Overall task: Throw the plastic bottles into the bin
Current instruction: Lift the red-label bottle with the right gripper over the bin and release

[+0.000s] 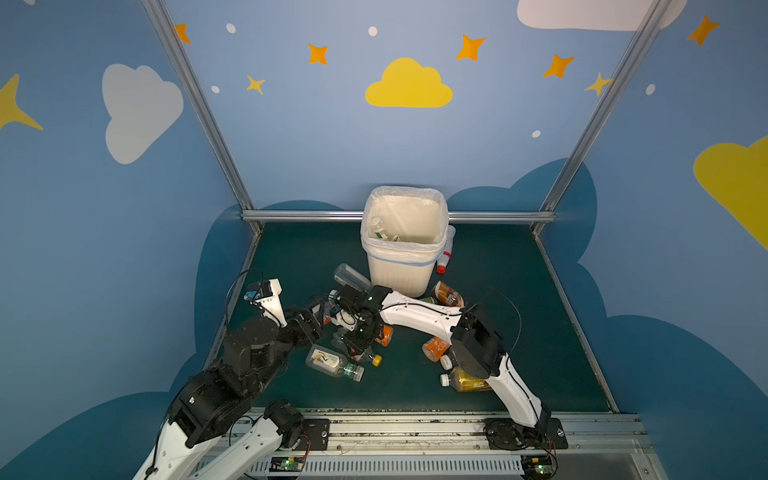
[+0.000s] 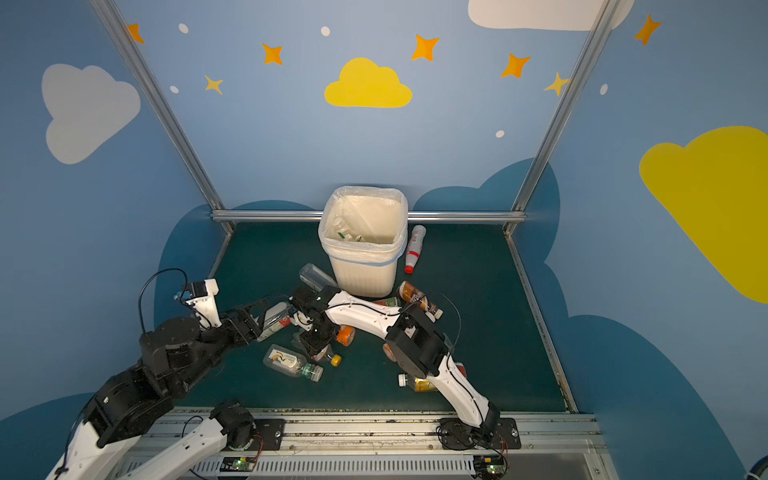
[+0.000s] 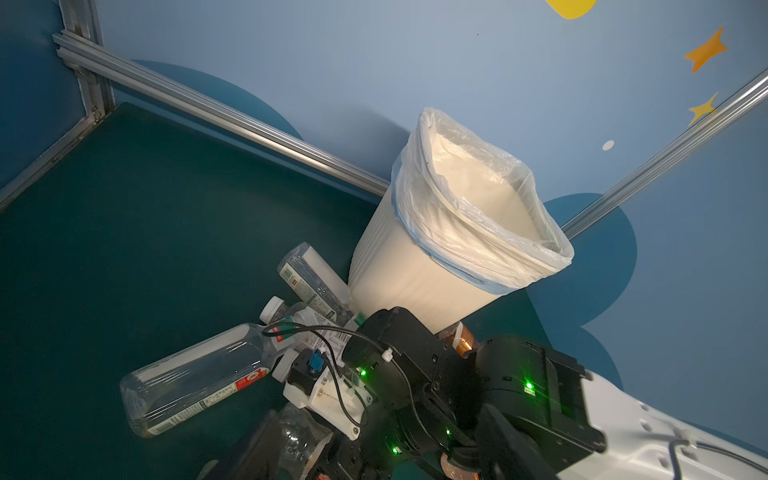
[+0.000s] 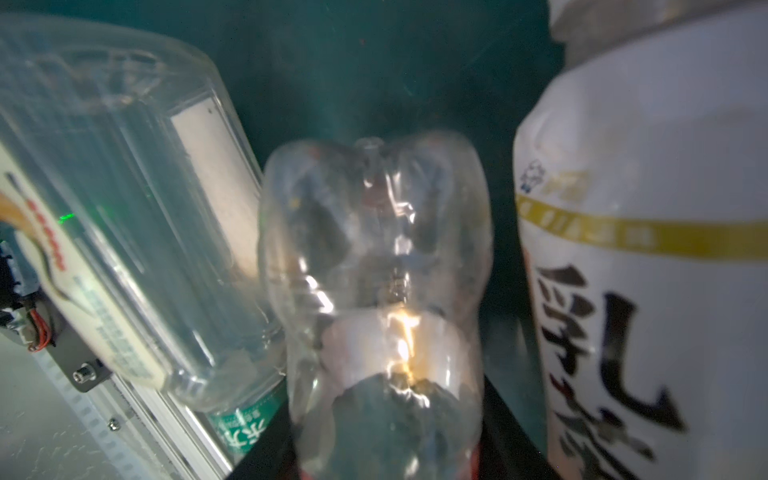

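The bin (image 1: 399,274) stands at the back of the green counter (image 1: 540,353), with a white red-capped bottle (image 1: 445,249) lying just beside it. Clear and orange-labelled plastic bottles (image 1: 332,361) litter the middle (a few show inside the bin too), and the right gripper (image 1: 356,349) points down among them.

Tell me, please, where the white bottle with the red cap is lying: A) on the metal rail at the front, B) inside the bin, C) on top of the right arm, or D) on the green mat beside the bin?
D: in a top view the white bottle with the red cap lies on its side on the green mat, close beside the bin and outside its liner.
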You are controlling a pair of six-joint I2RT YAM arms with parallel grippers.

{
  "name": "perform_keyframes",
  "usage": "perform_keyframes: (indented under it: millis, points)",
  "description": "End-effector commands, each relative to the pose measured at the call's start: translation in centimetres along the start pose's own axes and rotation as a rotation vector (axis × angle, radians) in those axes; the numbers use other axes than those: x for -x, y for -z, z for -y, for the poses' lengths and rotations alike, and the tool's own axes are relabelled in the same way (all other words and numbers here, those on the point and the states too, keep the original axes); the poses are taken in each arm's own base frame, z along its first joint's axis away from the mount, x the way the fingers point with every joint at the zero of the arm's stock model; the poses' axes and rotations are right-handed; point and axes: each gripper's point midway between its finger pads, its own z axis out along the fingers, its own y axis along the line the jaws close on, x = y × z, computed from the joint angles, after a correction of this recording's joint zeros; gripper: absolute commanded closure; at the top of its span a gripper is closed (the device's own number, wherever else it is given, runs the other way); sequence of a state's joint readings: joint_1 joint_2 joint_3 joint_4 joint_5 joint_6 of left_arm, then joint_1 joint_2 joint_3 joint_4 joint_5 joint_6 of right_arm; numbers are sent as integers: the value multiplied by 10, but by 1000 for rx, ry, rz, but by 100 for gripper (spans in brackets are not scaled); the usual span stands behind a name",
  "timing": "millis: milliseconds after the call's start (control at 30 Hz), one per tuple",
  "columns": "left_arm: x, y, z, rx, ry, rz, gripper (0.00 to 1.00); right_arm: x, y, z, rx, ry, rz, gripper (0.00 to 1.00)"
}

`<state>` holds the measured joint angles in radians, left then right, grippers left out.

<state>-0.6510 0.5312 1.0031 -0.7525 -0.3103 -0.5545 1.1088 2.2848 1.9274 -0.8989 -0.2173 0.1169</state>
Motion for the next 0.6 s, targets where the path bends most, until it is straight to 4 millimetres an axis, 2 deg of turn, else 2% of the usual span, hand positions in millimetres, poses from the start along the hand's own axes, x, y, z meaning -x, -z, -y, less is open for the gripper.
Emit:
perform_keyframes:
  millis: [0,133,200,300,400,467,567]
  points:
    - [2,1,-4,24,-20,11,25,5,39,-8,7,2,71,54]
    - [4,1,-4,32,-24,11,25,13,83,-18,33,23,170,54]
    - [6,1,-2,34,-29,7,25,22,113,-20,35,40,241,54]
    - [8,-2,2,34,-37,-3,25,38,171,-17,27,64,372,54]
    - [9,-5,6,31,-41,-9,25,62,235,-4,-24,81,548,54]
    - [10,-7,9,29,-45,-16,25,77,274,11,-62,83,643,53]
    - [10,-10,13,25,-52,-31,25,98,327,53,-127,32,753,51]
